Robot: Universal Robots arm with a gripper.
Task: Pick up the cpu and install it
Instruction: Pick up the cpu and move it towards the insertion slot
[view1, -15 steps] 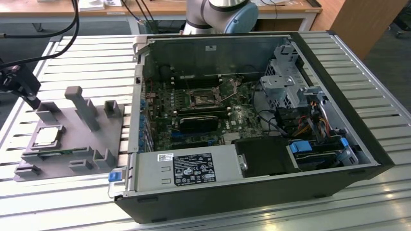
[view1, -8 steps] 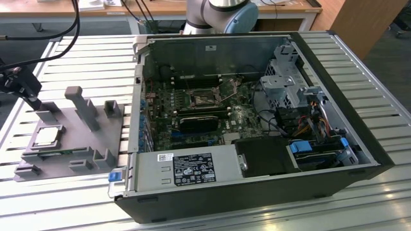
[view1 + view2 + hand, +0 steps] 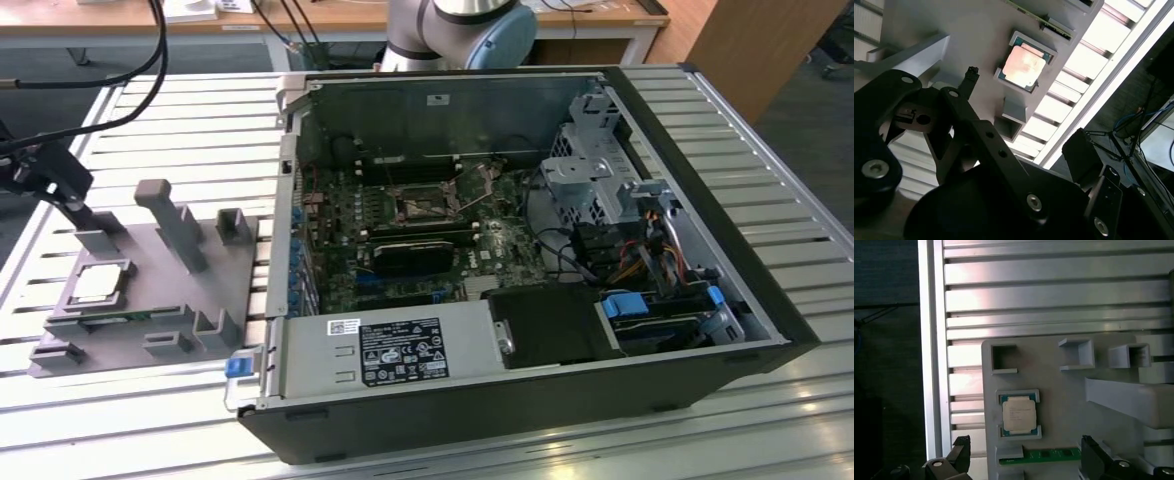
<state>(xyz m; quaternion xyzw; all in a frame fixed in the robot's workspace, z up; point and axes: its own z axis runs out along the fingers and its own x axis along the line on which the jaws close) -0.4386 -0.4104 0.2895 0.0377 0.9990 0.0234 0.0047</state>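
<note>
You have the gripper (image 3: 1026, 454) spread wide with nothing in it. In the first wrist view its two black fingers (image 3: 961, 449) stand well apart, one showing against the table slats and the other against the grey tray (image 3: 1064, 390), and both are clear of the chip. The cpu (image 3: 1019, 413) lies flat in its square recess on that tray, silvery top up, with a thin pale rim around it. Just beside the recess, a green memory stick (image 3: 1046, 455) lies in a slot of the tray. In the second wrist view you see the chip seated in its pocket beyond the gripper's black linkages, with nothing touching it. In the exterior view the tray sits on the slatted aluminium table (image 3: 160, 120) toward the exterior view's left, and its upright posts (image 3: 171, 225) rise behind the chip. There the gripper hangs above the tray's far corner, near the chip but apart from it. The open computer case (image 3: 534, 380) lies on its side just beside the tray, toward the exterior view's right. Its motherboard (image 3: 514, 250) is exposed, and the black socket (image 3: 422, 206) with its metal frame sits near the board's middle, well apart from the cpu. The arm's base (image 3: 461, 30) stands beyond the case.
</note>
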